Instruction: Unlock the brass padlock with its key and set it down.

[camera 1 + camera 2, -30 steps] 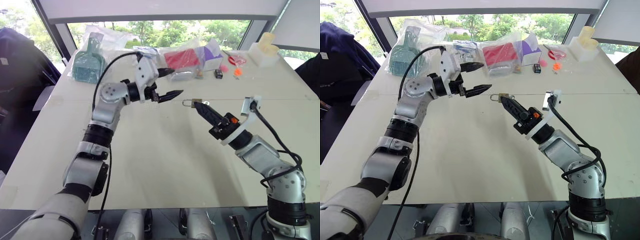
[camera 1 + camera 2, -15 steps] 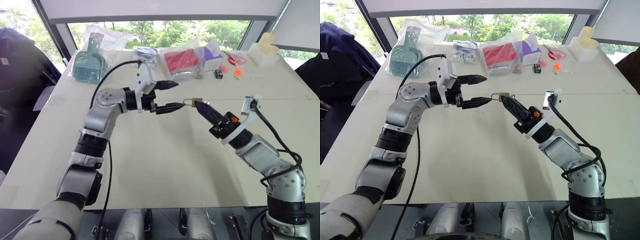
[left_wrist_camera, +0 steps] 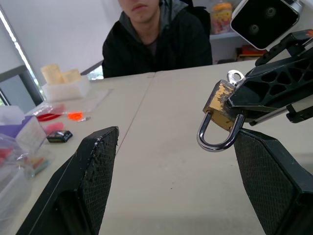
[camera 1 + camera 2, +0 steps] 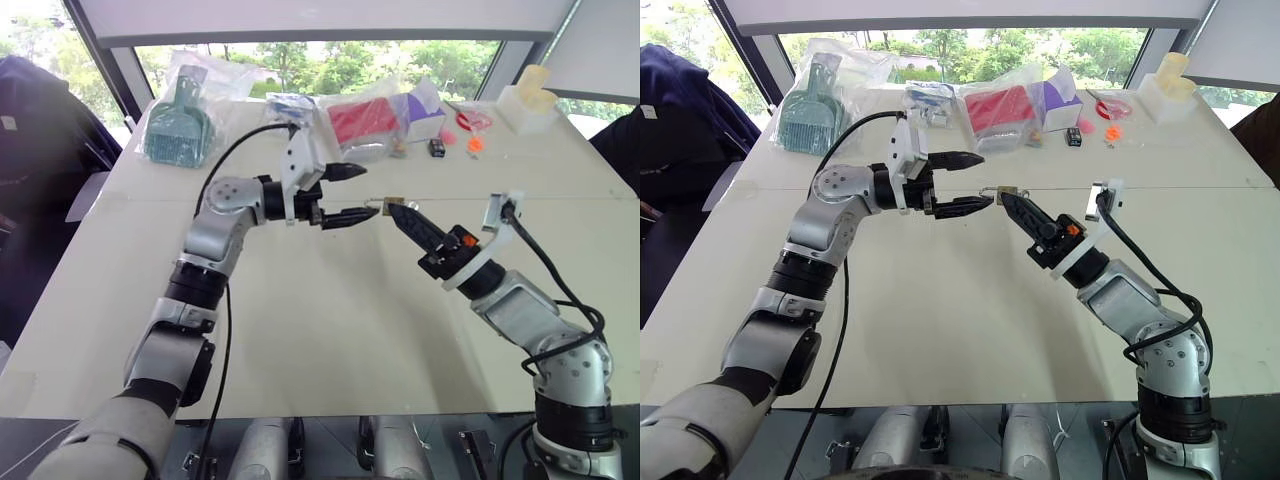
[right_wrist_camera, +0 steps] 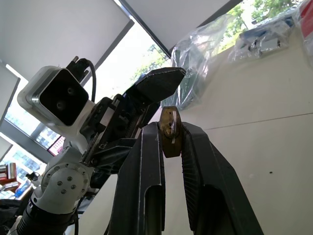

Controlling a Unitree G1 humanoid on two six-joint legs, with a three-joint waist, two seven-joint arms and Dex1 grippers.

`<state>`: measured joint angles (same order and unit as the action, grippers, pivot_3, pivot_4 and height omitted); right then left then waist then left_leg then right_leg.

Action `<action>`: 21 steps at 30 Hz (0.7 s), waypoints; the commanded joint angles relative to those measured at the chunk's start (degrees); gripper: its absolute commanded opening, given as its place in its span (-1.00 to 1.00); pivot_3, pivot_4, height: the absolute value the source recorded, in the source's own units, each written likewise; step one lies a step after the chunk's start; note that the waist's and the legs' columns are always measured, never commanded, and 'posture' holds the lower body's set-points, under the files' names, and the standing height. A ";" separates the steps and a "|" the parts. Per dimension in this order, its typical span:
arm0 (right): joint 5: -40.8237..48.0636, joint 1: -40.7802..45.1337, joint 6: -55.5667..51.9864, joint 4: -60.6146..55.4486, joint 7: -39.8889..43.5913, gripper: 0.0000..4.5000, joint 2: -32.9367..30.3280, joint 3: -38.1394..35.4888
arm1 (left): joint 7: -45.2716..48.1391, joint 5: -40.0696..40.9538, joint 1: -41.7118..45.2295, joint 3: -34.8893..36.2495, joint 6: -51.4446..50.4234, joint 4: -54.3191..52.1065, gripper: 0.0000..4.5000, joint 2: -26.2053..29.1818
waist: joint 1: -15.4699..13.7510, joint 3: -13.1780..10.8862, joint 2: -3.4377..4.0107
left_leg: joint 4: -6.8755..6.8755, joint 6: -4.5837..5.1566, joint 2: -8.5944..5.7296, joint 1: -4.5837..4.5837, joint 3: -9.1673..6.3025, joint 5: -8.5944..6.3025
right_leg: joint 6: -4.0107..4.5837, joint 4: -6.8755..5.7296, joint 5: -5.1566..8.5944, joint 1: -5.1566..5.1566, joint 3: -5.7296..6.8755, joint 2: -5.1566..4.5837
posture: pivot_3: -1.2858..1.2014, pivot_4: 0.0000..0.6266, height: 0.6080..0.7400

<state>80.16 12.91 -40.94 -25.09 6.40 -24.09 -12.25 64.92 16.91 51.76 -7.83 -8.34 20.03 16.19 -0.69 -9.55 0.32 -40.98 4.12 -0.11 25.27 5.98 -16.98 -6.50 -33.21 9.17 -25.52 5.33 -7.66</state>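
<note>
The brass padlock (image 3: pixel 220 105) is pinched by its yellowish body at the tip of my right gripper (image 4: pixel 397 210), which is shut on it and holds it above the table's middle. Its silvery shackle (image 3: pixel 214 142) hangs free, pointing toward my left gripper (image 4: pixel 370 191). That gripper is open and level, and its lower fingertip almost meets the shackle. In the left wrist view, its two black fingers (image 3: pixel 98 166) stand wide to either side of the lock. I cannot make out the key.
Along the table's far edge lie a teal scoop in a bag (image 4: pixel 178 125), a red item in a bag (image 4: pixel 362 120), a purple box (image 4: pixel 425 115), a small black box (image 4: pixel 437 148) and a white container (image 4: pixel 528 105). A person (image 3: pixel 156 44) sits at the table's right side.
My left gripper has swung right and rolled, bringing its open fingers up to the padlock's shackle. The right gripper and the padlock have stayed in place.
</note>
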 commanded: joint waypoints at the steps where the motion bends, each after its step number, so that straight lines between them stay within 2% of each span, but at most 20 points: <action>1: 0.65 -0.02 0.61 -2.09 0.33 -1.00 -0.15 -1.11 | 4.26 2.32 -1.24 0.13 -3.73 -4.97 0.68 3.35 | 0.13 0.00 0.01 | 0.00 0.00 0.00 0.00 0.00 0.00 | 0.00 0.00 0.00 -0.01 0.00 0.00 | 0.03 -0.52 0.93; 7: 0.18 0.26 0.51 -1.38 0.73 -1.00 -0.23 -0.87 | 3.52 5.48 -1.58 2.24 -9.10 -8.86 0.68 4.30 | -0.10 -0.01 0.01 | 0.00 -0.01 0.00 0.01 -0.01 0.01 | 0.13 0.00 0.07 0.00 0.00 -0.01 | 0.03 -0.52 0.93; 21: 0.87 0.26 0.17 -2.50 0.69 -1.00 -0.33 -0.61 | -1.58 3.99 1.81 2.54 -5.55 -3.43 0.68 0.14 | -0.07 -0.01 0.01 | 0.00 -0.01 -0.01 0.00 -0.01 0.01 | 0.00 0.01 0.00 0.02 0.00 0.01 | 0.03 -0.52 0.93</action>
<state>79.95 12.58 -40.98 -25.02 6.65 -24.10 -12.19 64.00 21.48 51.61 -5.86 -15.58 16.70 16.71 -0.76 -9.56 0.33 -40.99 4.11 -0.12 25.27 5.97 -16.97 -6.50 -33.20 9.17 -25.50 5.33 -7.65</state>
